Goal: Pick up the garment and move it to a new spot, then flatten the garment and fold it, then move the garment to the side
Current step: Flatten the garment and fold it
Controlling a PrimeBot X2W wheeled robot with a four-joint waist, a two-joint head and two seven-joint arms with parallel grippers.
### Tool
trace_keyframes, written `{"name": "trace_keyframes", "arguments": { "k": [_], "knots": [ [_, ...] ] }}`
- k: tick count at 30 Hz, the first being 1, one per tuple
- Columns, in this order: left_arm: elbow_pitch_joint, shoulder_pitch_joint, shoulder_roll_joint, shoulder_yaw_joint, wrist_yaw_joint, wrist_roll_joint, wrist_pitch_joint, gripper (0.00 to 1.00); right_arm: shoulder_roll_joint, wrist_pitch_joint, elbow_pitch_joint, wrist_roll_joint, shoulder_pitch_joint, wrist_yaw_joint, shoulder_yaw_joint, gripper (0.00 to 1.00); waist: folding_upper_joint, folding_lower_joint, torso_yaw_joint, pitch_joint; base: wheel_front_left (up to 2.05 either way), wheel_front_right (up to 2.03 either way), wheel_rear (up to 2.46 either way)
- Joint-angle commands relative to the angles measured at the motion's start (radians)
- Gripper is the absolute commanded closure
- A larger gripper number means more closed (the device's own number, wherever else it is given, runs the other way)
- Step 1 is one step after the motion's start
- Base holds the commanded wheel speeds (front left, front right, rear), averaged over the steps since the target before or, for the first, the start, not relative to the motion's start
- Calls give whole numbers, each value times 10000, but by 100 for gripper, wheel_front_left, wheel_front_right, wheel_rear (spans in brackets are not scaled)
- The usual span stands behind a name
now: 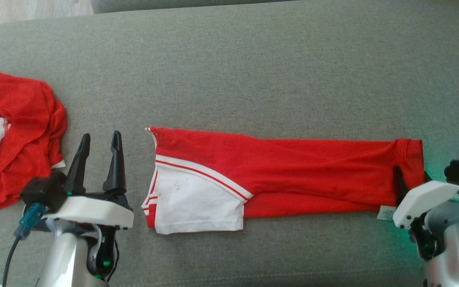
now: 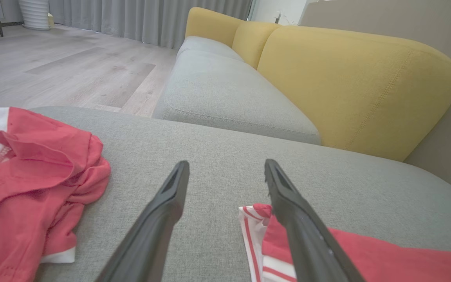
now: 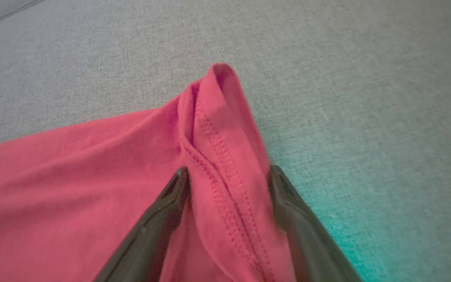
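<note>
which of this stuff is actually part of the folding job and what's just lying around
In the job:
folded red garment, stretched across the grey cushion
left hand, open, just off its left end
right hand, open, fingers either side of its hem

Lying about, it seems:
crumpled red garment at the left
yellow sofa back
wooden floor

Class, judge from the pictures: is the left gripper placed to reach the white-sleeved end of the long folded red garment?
Probably yes: the left gripper is open, right beside the white sleeve of the folded garment, with bare cushion between them and nothing blocking.
</note>
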Motion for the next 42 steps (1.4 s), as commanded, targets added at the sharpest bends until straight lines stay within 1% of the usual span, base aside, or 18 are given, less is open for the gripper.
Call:
{"name": "trace_keyframes", "arguments": {
  "k": [1, 4, 5, 6, 7, 12, 16, 21, 24, 26, 27, 29, 31, 33, 34, 36, 39, 42],
  "knots": [
    [-292, -472, 42, 357, -60, 145, -122, 0, -27, 230, -222, 42, -275, -9, 287, 0, 0, 0, -3, 33, 0, 0, 0],
    [-282, -522, 31, 390, -83, 176, -122, 0, -24, 575, -201, 355, -265, -9, 480, 0, 0, 0, -20, 47, 0, 0, 0],
    [-283, -537, 28, 409, -89, 183, -122, 0, -24, 641, -236, 427, -251, -9, 542, 6, 0, 0, -31, 45, 0, 0, 0],
    [-288, -551, 26, 430, -94, 190, -122, 0, -23, 669, -294, 469, -239, -9, 557, 79, 0, 0, -46, 43, 0, 0, 0],
    [-295, -561, 24, 454, -98, 196, -122, 0, -23, 667, -359, 461, -231, -9, 509, 100, 0, 0, -63, 41, 0, 0, 0],
    [-350, -614, 19, 537, -116, 228, -122, 0, -34, 677, -663, 280, -287, -9, 365, 100, 0, 0, -117, 87, 0, 0, 0],
    [-402, -668, 16, 536, -133, 205, -122, 0, -209, 572, -878, 37, -416, -9, -185, 100, 0, 0, -103, 93, 0, 0, 0],
    [-391, -634, 14, 514, -140, 170, -122, 0, -595, 246, -847, -759, -674, -9, -1344, 100, 0, 0, -67, 33, 0, 0, 0],
    [-424, -616, 14, 565, -120, 133, -122, 0, -932, -154, -871, -1768, -920, -9, -2410, 100, 0, 0, -21, -43, 0, 0, 0],
    [-428, -592, 14, 589, -99, 55, -122, 0, -875, -436, -961, -2377, -1141, -9, -3040, 100, 0, 0, 1, -115, 0, 0, 0],
    [-426, -574, 14, 598, -88, -3, -122, 0, -779, -520, -1020, -2645, -1229, -9, -3192, 100, 0, 0, 3, -160, 0, 0, 0],
    [-414, -525, 14, 593, -79, -63, -122, 0, -515, -547, -1114, -2919, -1343, -9, -3190, 100, 0, 0, -11, -262, 0, 0, 0],
    [-407, -464, 13, 523, -42, -132, -122, 0, -332, -477, -1128, -2918, -1402, -9, -2991, 100, 0, 0, -28, -359, 0, 0, 0],
    [-376, -403, 13, 433, -18, -188, -122, 0, -198, -354, -1142, -2729, -1440, -9, -2743, 100, 0, 0, -43, -487, 0, 0, 0],
    [-357, -370, 13, 393, -8, -211, -122, 0, -132, -220, -1131, -2442, -1477, -9, -2587, 100, 0, 0, -51, -560, 0, 0, 0],
    [-333, -304, 13, 333, 16, -321, -122, 0, -45, 300, -1096, -1391, -1581, -9, -2219, 100, 0, 0, -67, -710, 0, 0, 0],
    [-301, -231, 13, 270, 102, -848, -122, 0, -27, 1011, -1159, 693, -1556, -9, -1072, 100, 0, 0, -42, -927, 0, 0, 0],
    [-297, -200, 13, 146, 160, -1007, -122, 0, -24, 1428, -1560, 2348, -1304, -9, 4, 100, 0, 0, 43, -1106, 0, 0, 0]
  ]
}}
